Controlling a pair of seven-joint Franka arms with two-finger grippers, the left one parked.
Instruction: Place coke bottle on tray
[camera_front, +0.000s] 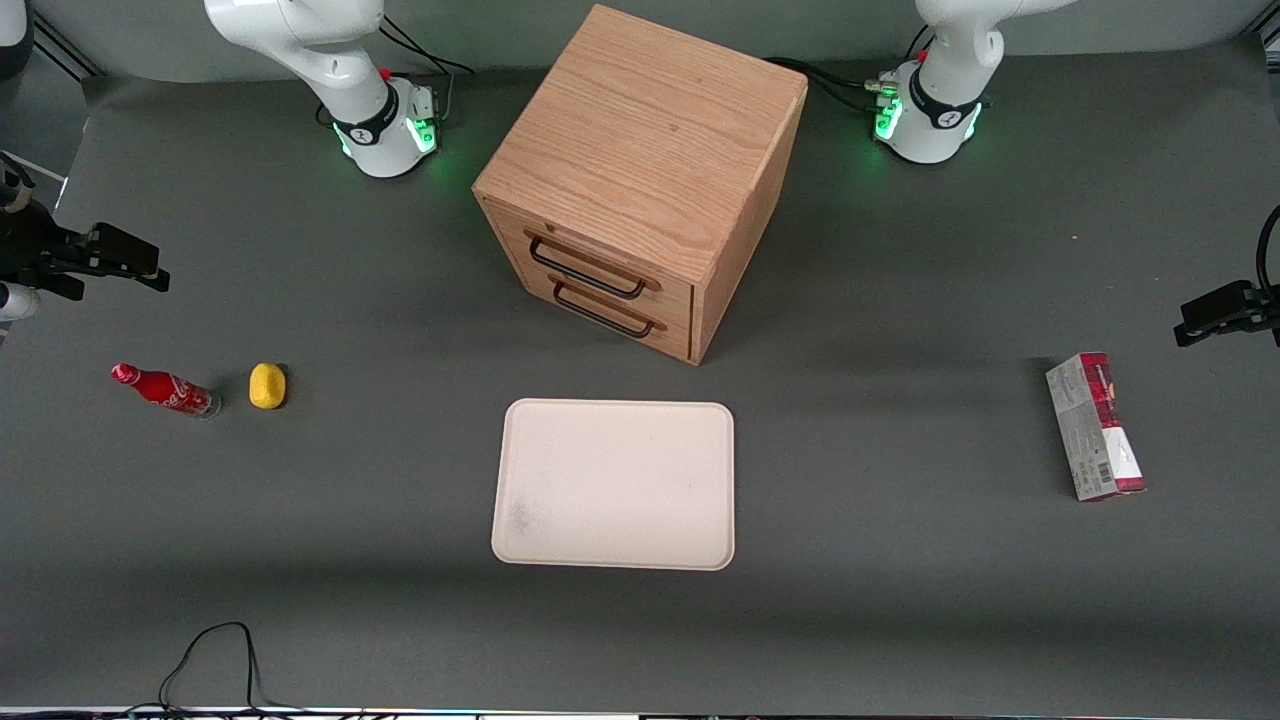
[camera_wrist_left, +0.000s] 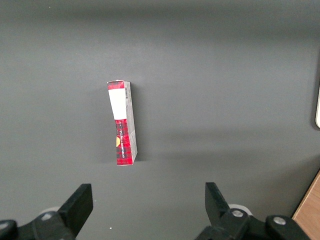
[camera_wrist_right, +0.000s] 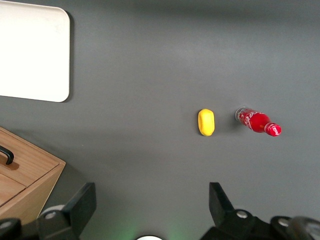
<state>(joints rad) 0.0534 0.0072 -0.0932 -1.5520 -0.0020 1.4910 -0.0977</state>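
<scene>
On the grey table, toward the working arm's end, the slim red coke bottle (camera_front: 163, 389) lies on its side, cap end pointing away from the small yellow lemon (camera_front: 267, 386) just beside it.
Above it hangs the black two-finger gripper (camera_wrist_right: 150, 212), fingers spread apart and empty; the cream-white rectangular tray (camera_front: 615, 484) lies in front of the wooden drawer cabinet (camera_front: 640, 180).
</scene>
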